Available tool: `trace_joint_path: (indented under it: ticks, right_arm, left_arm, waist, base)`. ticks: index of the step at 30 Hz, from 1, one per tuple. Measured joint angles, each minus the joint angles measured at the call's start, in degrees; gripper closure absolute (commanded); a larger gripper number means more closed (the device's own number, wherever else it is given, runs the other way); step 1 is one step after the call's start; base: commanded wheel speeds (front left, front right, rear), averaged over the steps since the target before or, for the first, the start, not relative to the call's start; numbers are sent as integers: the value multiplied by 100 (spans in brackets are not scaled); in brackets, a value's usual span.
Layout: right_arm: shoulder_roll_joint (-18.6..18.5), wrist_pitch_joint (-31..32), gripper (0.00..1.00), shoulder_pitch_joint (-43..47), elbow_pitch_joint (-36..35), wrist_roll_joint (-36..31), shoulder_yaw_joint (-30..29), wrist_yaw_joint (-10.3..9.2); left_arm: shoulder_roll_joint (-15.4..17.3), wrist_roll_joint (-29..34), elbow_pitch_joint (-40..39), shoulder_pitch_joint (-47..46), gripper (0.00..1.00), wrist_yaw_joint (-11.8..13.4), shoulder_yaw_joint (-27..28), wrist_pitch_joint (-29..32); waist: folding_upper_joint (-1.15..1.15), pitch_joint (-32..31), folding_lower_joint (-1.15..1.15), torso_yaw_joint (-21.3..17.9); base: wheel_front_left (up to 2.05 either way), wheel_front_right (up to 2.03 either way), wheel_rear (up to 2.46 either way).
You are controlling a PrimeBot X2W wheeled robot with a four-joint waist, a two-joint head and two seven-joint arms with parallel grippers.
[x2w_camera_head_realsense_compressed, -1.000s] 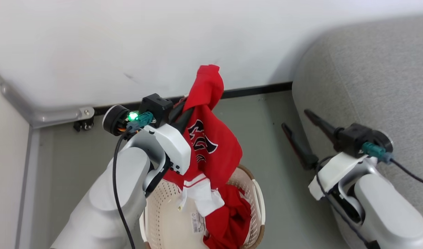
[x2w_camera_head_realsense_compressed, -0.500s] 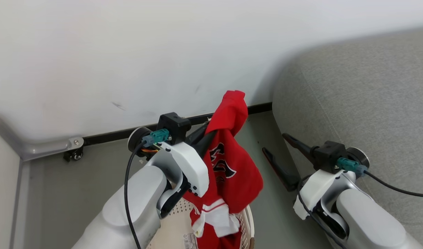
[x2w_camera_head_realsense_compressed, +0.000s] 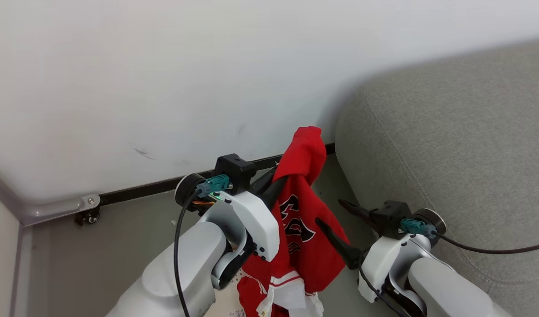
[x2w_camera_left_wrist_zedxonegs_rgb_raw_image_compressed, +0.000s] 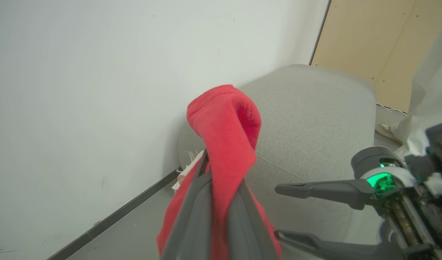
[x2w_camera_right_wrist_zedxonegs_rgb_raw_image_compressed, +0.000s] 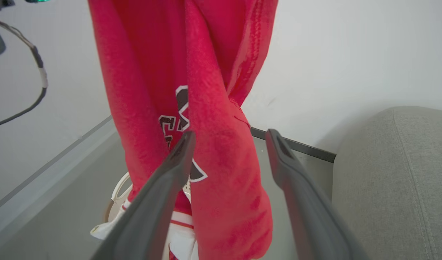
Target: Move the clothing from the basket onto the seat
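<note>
My left gripper is shut on a bright red garment, which hangs from its fingers above the floor. The garment's fold rises above the tips; black-and-white lettering and white-striped trim show lower down. My right gripper is open, its jaws level with the hanging cloth, which fills the gap between its fingertips in the right wrist view. Below the garment shows the cream rim of the basket. To the right lies the grey seat, close to both grippers.
A white wall with a dark baseboard runs behind the arms. A metal rail with a small caster sits at the left on the grey floor. In the left wrist view a tan panel stands beyond the seat.
The camera has swung up and right, so the basket has slid off the bottom. The left gripper has carried the garment toward the seat. The right gripper has closed in beside the hanging cloth.
</note>
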Motion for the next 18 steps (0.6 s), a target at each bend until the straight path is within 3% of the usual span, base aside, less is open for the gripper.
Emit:
trace_joint_path:
  ticks: [18]
  right_arm:
    - [397,0,0,-782,1165,175,890,2]
  left_arm:
    - [16,-330,-349,-62,100,435,-557,41]
  waist:
    - [0,-21,0,475]
  base:
    - [0,0,0]
